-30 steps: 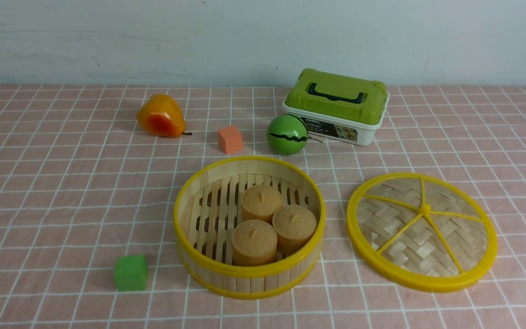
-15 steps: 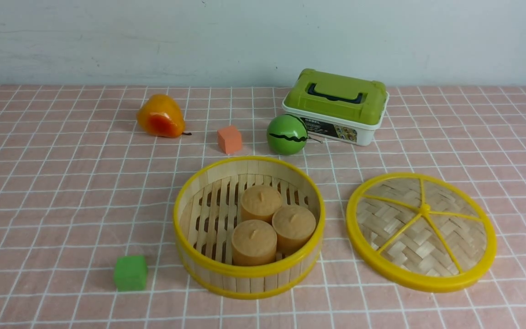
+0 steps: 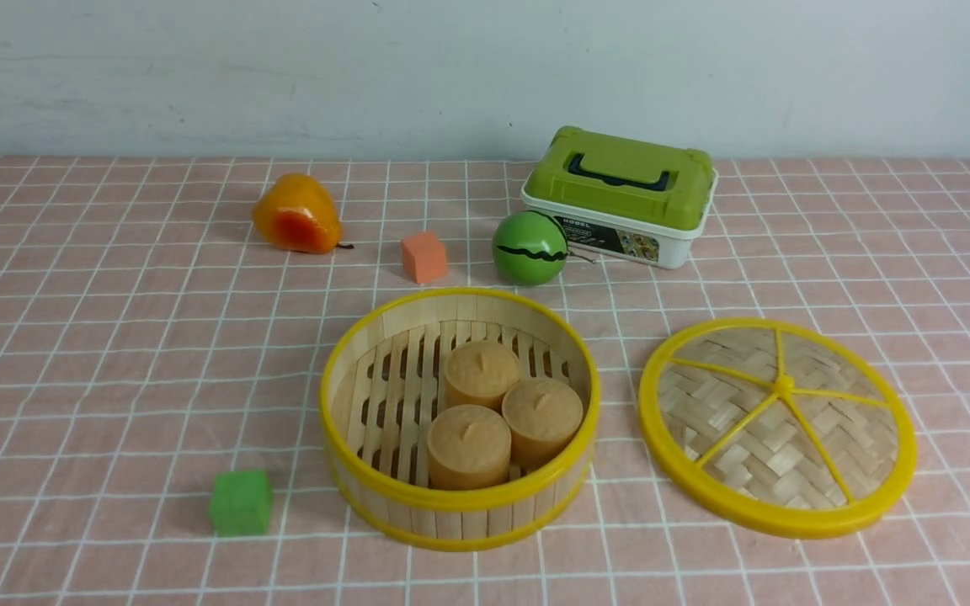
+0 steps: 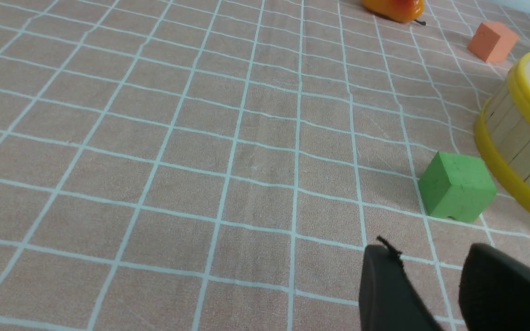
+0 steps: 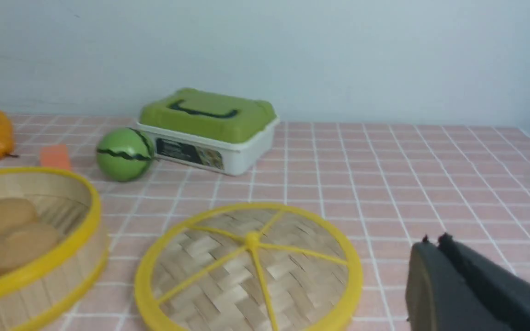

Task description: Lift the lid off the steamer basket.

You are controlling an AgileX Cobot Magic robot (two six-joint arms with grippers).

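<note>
The steamer basket (image 3: 460, 421) stands open at the middle front of the table with three tan round buns (image 3: 506, 412) inside. Its side also shows in the left wrist view (image 4: 522, 138) and in the right wrist view (image 5: 35, 257). The lid (image 3: 778, 425) lies flat on the cloth to the right of the basket, outer side up, and shows in the right wrist view (image 5: 249, 269). My left gripper (image 4: 430, 257) is open and empty, low over the cloth near a green block. My right gripper (image 5: 433, 241) is shut and empty, to the right of the lid. Neither arm shows in the front view.
A green block (image 3: 241, 502) sits left of the basket. An orange block (image 3: 423, 257), an orange pear (image 3: 295, 215), a green ball (image 3: 529, 247) and a green-and-white box (image 3: 620, 195) stand further back. A pink checked cloth (image 3: 114, 353) covers the table.
</note>
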